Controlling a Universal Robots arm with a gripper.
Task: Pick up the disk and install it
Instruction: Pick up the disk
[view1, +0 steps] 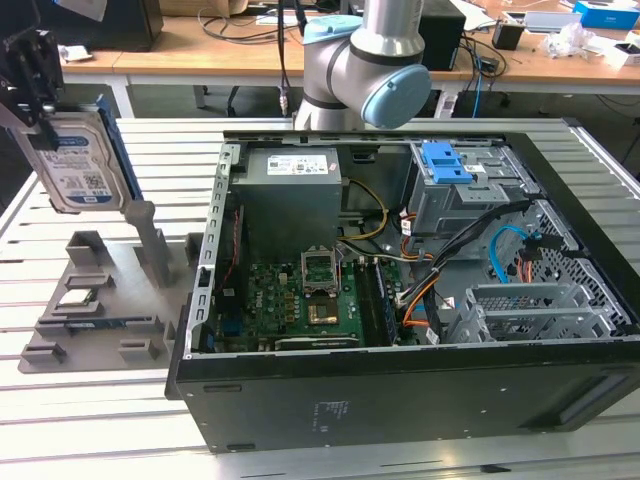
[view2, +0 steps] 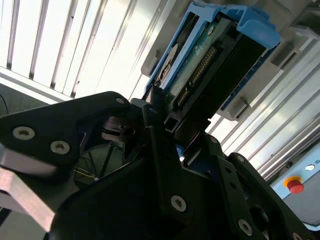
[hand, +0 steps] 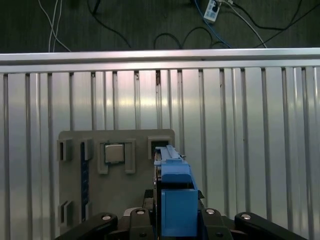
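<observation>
Slatted worktop (view1: 110, 410) shows all around the grey stand (view1: 105, 295). Above it the end effector (view1: 42, 115) is clamped on the disk's (view1: 78, 165) edge, well apart from the computer case (view1: 400, 395).

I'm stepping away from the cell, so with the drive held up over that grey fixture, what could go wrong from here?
1. The gripper clamps the disk near one end only, with most of it hanging below; a jolt could let it tilt or slip.
2. The fixture's upright post and the case wall stand between it and the case interior; a low path might clip them.
3. Loose cables lie by the drive cage and could snag.
</observation>
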